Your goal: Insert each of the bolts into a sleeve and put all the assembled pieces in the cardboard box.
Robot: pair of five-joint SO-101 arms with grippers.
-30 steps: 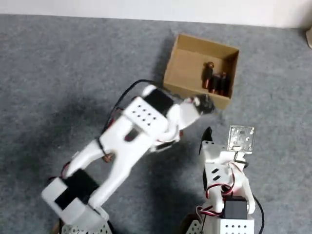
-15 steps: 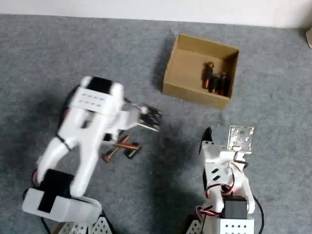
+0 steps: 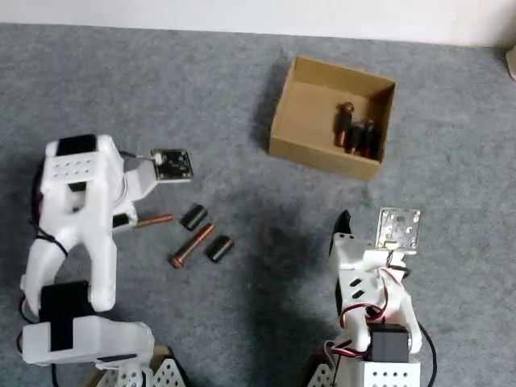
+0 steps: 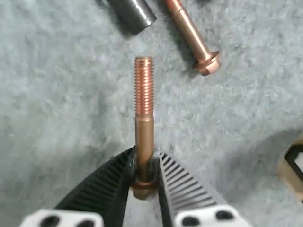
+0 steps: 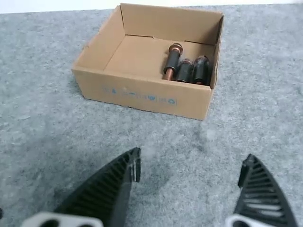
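Between the clenched jaws of the left gripper (image 4: 143,182), a bolt (image 4: 143,104) is pinched at its head, leaving its threads free for the sleeve (image 4: 134,12) just ahead; the right gripper (image 5: 189,172) stands released.

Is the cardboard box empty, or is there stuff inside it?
Not empty. The cardboard box has three assembled pieces lying side by side on its floor, against one wall.

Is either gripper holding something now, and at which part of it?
The left gripper holds a copper bolt at its head end, threads pointing away. The right gripper is open and holds nothing.
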